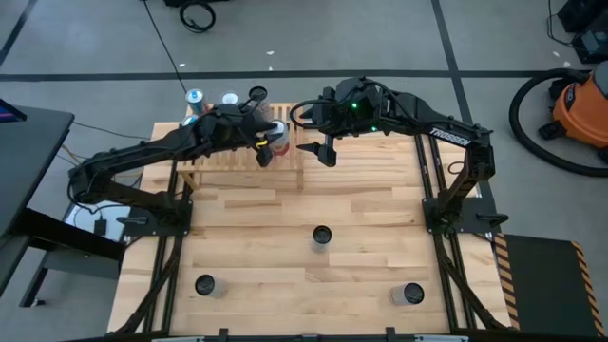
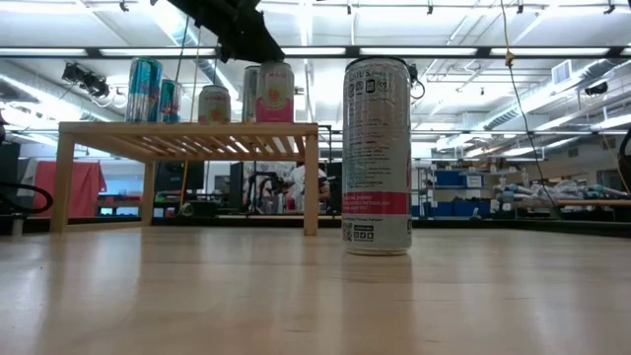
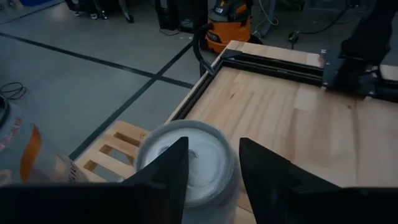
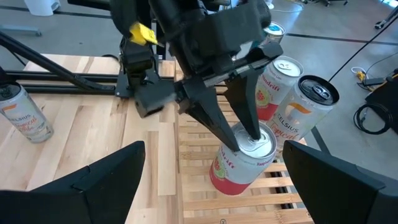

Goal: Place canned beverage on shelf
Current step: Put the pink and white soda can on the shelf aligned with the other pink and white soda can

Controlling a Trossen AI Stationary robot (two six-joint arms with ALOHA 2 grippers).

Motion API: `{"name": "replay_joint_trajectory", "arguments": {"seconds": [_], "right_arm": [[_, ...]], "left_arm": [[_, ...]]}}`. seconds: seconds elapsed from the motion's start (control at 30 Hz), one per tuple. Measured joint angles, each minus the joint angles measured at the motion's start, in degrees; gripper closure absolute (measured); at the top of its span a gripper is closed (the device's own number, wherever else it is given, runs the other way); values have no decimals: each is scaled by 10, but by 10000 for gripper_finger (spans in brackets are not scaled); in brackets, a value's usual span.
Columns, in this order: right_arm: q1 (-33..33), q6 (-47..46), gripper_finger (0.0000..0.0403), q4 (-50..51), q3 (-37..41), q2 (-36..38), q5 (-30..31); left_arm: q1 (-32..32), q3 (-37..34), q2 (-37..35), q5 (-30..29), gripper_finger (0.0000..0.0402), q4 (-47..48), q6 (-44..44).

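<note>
The shelf (image 1: 242, 157) is a low rack of light wood with a top made of many thin slats and plain legs. It stands at the far edge of the worktop (image 1: 361, 204). Four cans stand on it, two of them at its left end. In the low view two are blue and silver, one is pale with pink, and one is plain silver. The right wrist view shows red writing on two of them; "ELSIUS" can be read on one, with "Tropical" in orange below.

The left tool (image 1: 268, 147) is closed around the canned beverage (image 4: 244, 160), gripping it at the top rim. The can is pink and white with a silver lid. It sits on the shelf slats near the shelf's right end and is tilted in the right wrist view.

A tall can (image 2: 377, 155) stands alone in the middle of the worktop. It is silver with small print and a pink band. Two more cans (image 1: 205, 284) stand near the front edge.

The right tool (image 1: 325, 152) is wide open and holds nothing. It hangs just to the right of the shelf.
</note>
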State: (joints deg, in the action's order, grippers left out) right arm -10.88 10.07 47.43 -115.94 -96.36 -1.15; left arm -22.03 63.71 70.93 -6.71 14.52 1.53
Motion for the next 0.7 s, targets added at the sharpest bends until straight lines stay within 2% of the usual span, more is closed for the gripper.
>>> {"name": "replay_joint_trajectory", "arguments": {"seconds": [0.37, 0.7], "right_arm": [[0, 1, 11, -1, 0, 0, 0], [0, -26, 11, -2, 0, 0, 0]], "left_arm": [[1, 1, -63, 0, 260, -8, -24], [19, 1, -78, 2, 260, -9, -23]]}}
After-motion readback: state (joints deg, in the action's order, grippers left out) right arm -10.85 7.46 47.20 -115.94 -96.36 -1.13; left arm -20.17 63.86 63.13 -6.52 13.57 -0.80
